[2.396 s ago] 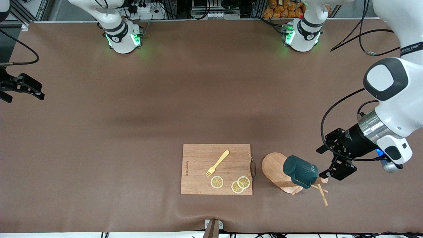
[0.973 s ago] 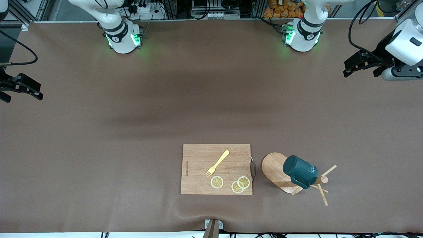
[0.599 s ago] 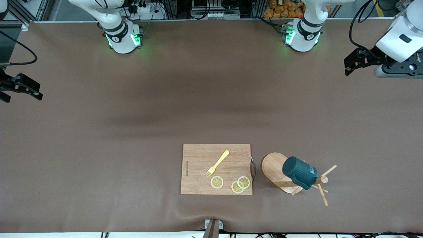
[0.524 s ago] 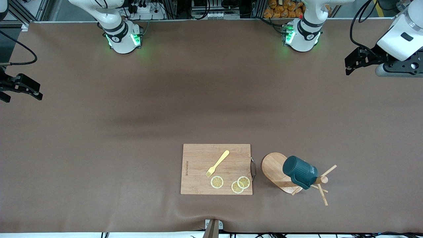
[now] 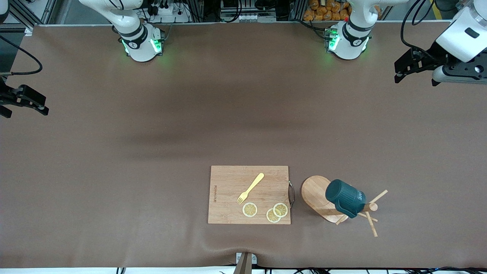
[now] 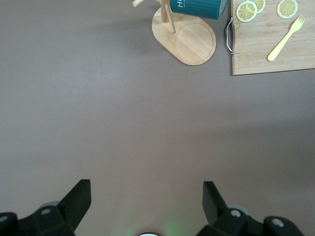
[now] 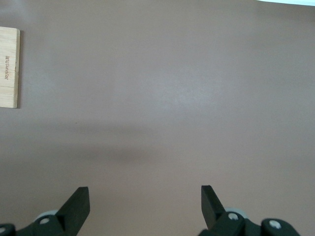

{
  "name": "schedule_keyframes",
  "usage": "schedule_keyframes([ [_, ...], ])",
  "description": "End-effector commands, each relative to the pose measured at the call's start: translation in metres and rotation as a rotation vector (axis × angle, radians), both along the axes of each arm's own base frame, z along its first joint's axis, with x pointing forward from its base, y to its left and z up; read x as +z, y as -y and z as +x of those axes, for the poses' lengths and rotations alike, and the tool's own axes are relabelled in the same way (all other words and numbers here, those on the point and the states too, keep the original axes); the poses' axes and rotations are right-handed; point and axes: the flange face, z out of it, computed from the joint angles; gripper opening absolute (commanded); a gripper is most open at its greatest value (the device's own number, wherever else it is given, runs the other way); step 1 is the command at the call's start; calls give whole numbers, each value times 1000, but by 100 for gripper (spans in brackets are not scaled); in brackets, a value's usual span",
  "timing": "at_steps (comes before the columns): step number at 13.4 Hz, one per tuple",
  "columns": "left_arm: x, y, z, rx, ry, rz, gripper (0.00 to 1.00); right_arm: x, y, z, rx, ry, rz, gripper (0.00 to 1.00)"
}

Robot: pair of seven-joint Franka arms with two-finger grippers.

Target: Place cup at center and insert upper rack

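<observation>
The dark teal ribbed cup [image 5: 344,198] hangs tilted on the wooden upper rack [image 5: 315,191], a mug tree with an oval base, a post and thin pegs. It stands beside the cutting board, toward the left arm's end of the table. In the left wrist view the cup [image 6: 199,7] and the rack [image 6: 189,42] show at the frame's edge. My left gripper [image 5: 413,75] hangs open and empty over bare table near the left arm's end, well away from the cup. My right gripper [image 5: 24,112] waits open over the right arm's end. Both wrist views show the left gripper [image 6: 146,196] and the right gripper [image 7: 145,196] with jaws wide apart.
A rectangular wooden cutting board [image 5: 228,179] lies near the front camera's edge with a yellow fork [image 5: 251,187] and three lemon slices [image 5: 250,209] on it. A metal handle [image 5: 292,194] faces the rack. Brown mat [image 5: 190,125] covers the table.
My left gripper has drawn back from beside the cup, up to the left arm's end of the table, uncovering a peg. Cup, rack and right arm are unmoved.
</observation>
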Motion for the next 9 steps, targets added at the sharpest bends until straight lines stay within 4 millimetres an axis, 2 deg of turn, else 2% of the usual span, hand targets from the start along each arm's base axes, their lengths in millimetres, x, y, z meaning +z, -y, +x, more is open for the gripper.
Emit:
schedule_keyframes([
  [1,7,10,-7,-29,3,-14,100,4,2,-4,-17,2,-2,100],
  [9,4,11,-6,-26,-1,-13,100,4,5,-4,-21,2,-2,100],
])
